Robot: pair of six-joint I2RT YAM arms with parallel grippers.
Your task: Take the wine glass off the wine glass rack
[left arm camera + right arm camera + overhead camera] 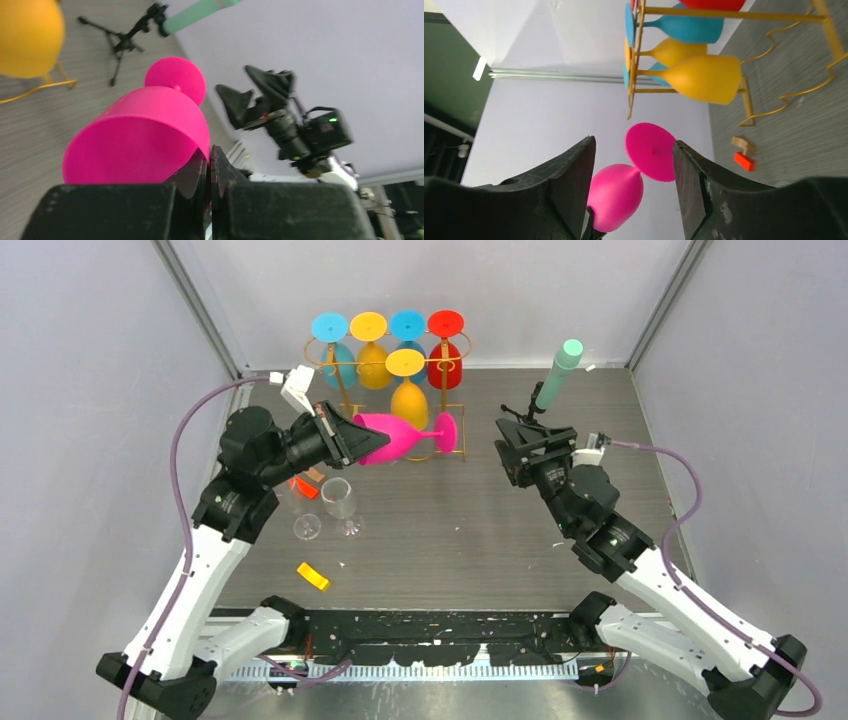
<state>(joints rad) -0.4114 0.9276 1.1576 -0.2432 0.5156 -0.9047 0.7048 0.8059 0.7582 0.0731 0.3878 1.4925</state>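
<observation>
My left gripper (362, 443) is shut on the rim of a pink wine glass (400, 436) and holds it on its side, foot pointing right, in front of the gold wire rack (450, 410). In the left wrist view the pink glass (145, 135) has its rim pinched between the closed fingers (192, 175). Several coloured glasses still hang upside down on the rack, among them a yellow one (408, 390). My right gripper (520, 445) is open and empty, to the right of the pink glass's foot. In the right wrist view the pink glass (624, 192) shows between its spread fingers.
A black tripod with a green cylinder (555, 375) stands at the back right, just beyond my right gripper. Two clear glasses (340, 502) stand under my left arm. A red block (303, 487) and a yellow block (313, 576) lie on the table.
</observation>
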